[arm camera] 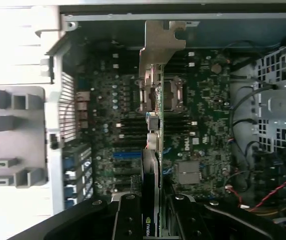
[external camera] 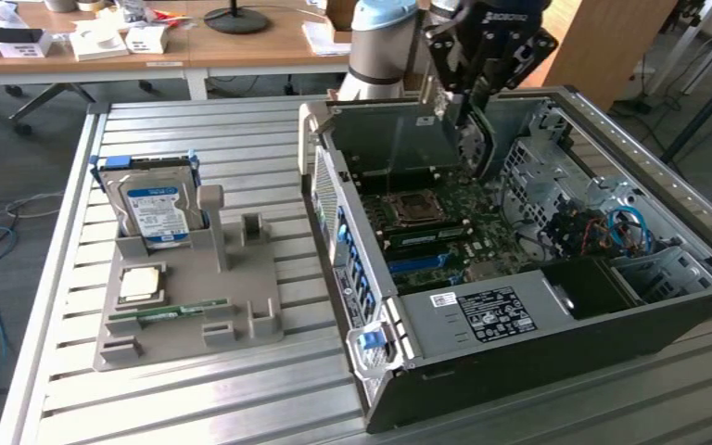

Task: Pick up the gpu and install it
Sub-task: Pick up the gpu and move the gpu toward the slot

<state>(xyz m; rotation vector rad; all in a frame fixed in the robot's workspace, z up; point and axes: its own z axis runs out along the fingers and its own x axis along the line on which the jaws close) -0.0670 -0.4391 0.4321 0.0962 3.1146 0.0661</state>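
My gripper (external camera: 481,85) hangs over the back part of the open computer case (external camera: 387,306), shut on the gpu (external camera: 476,134). The gpu is a thin dark card held on edge, hanging down above the motherboard (external camera: 455,236). In the wrist view the gpu (arm camera: 156,127) shows edge-on between the black fingers (arm camera: 129,216), its grey metal bracket (arm camera: 161,44) pointing at the case's rear wall. The card floats above the motherboard (arm camera: 205,127), over the processor socket area and the blue slots (arm camera: 127,154).
A grey parts holder (external camera: 251,311) sits on the slatted metal table (external camera: 171,408) at the exterior view's left. It carries a silver hard drive (external camera: 158,211), a processor (external camera: 142,283) and a green memory stick (external camera: 181,310). Cables and drive cages line the case's right side (external camera: 616,232).
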